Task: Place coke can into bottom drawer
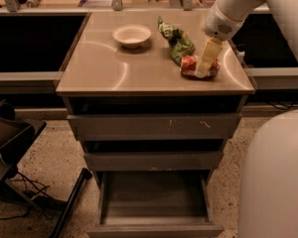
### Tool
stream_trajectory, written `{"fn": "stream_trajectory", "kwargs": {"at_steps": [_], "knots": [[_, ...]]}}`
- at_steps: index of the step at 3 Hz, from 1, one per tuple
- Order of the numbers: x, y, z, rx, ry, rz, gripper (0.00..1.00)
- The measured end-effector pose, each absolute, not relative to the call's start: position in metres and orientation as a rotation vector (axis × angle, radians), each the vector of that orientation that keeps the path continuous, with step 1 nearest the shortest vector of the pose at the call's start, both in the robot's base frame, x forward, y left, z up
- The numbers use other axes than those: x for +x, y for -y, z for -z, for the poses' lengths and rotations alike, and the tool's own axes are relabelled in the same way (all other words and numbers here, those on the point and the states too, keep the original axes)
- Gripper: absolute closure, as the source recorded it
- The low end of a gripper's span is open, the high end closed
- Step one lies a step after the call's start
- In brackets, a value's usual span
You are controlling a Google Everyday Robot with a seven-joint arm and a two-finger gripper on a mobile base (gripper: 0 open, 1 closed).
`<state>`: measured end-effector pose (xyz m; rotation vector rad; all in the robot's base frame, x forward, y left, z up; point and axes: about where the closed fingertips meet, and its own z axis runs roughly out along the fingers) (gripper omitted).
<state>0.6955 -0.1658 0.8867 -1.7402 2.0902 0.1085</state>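
In the camera view, the small red-orange metal coke can [187, 66] lay on its side on the tan metal surface [102, 68] of the cabinet, near its front right corner. The cream-coloured hand [204, 72] reached down from the white arm [232, 10] at the upper right and sat right over the middle of the can, covering part of it. Whether the hand was spread or pressed together could not be told, nor whether it gripped the can.

Just behind the can, touching or nearly touching it, lay the wrinkly green snack bag [178, 42]. The pale round bowl [132, 35] stood upright farther left, well apart from the can.

Below the surface, two shallow grey-brown drawers showed their scuffed fronts, the top drawer [154, 127] above the middle drawer [154, 160]. The deep grey-brown bottom drawer [154, 200] stood pulled far out toward the camera, its inside floor in plain sight.

The robot's rounded white body [275, 177] filled the lower right corner. At the left, a dark chair-like shape [7, 140] stood on the speckled floor [54, 162], with black cables [15, 205] beneath it.
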Motion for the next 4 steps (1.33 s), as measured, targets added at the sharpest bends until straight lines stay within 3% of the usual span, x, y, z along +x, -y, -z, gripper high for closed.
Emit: {"fn": "stream_trajectory", "kwargs": {"at_steps": [2, 4], "knots": [[0.7112, 0.1641, -0.8363, -1.738, -2.126, -0.233, 0.0], [0.7112, 0.1641, -0.8362, -1.738, -2.126, -0.233, 0.42]]}}
